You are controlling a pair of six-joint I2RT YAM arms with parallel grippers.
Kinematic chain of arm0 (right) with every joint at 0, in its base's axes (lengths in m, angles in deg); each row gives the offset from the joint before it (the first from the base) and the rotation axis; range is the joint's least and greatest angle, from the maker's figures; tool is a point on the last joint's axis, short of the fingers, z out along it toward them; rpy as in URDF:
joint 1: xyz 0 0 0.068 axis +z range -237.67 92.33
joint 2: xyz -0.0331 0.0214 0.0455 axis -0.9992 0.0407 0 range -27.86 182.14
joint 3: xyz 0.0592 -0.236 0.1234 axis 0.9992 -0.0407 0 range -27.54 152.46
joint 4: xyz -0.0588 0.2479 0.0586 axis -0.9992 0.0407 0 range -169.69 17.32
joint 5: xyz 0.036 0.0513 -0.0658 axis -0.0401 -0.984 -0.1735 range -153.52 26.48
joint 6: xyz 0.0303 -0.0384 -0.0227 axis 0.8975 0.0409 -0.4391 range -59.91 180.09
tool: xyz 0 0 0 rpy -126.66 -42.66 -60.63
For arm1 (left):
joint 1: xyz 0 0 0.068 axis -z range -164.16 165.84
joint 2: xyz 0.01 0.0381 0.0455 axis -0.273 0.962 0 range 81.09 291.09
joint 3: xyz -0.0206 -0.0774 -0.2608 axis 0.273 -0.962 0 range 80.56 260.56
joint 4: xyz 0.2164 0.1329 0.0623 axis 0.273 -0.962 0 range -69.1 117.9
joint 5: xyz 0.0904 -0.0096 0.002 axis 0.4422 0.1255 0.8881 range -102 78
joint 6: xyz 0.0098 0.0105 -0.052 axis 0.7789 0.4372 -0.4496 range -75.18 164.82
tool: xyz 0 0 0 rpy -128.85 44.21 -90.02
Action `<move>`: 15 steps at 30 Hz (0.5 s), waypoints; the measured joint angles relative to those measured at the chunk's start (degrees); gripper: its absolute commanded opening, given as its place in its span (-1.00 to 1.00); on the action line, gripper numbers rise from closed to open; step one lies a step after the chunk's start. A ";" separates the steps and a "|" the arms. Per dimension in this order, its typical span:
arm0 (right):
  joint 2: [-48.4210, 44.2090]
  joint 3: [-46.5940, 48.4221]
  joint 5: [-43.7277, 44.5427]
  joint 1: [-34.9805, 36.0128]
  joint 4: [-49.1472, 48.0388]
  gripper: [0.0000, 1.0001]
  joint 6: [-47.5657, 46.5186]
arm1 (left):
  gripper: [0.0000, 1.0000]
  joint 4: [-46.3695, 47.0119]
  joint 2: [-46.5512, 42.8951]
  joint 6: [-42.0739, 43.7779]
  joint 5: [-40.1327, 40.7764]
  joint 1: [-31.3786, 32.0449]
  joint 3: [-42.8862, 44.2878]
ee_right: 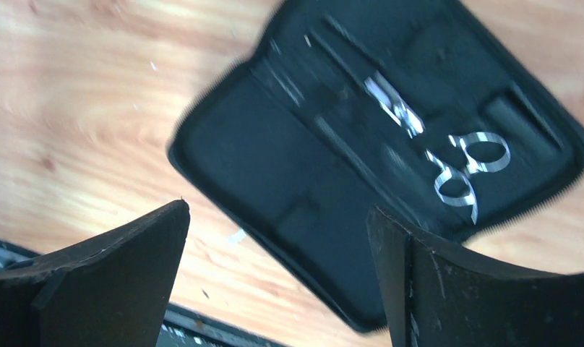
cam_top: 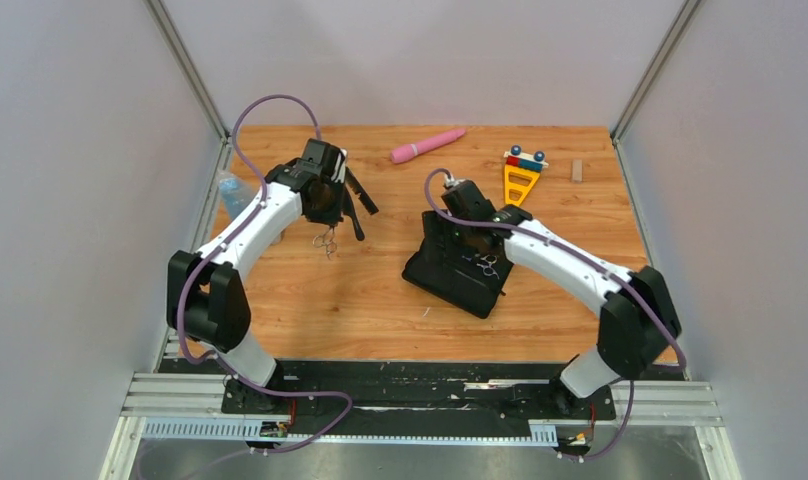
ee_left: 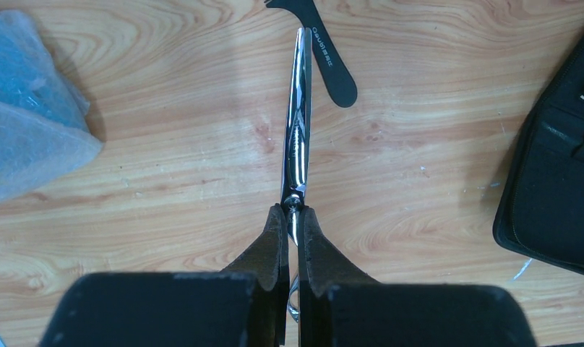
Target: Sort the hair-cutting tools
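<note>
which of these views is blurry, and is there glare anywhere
Right wrist view: motion-blurred, with the black case and the cased scissors smeared. Left wrist view: sharp, with a bright glare streak down the blade of the held scissors, gripped in the left hand. Top external view: in focus and evenly lit, with only soft shadows under the arms.

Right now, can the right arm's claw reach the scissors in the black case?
Probably yes. The right claw hangs open over the black case, and the scissors lie uncovered inside, nothing in between.
</note>
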 measured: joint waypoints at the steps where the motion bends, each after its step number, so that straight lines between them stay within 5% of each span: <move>1: 2.95 2.58 -0.04 0.00 -0.68 0.91 0.26 | -1.00 -0.09 -0.22 0.00 0.13 0.00 0.00; 15: 25.70 15.13 -11.02 0.37 -7.63 0.81 1.11 | -1.00 -1.31 -3.21 0.00 2.43 0.00 -2.51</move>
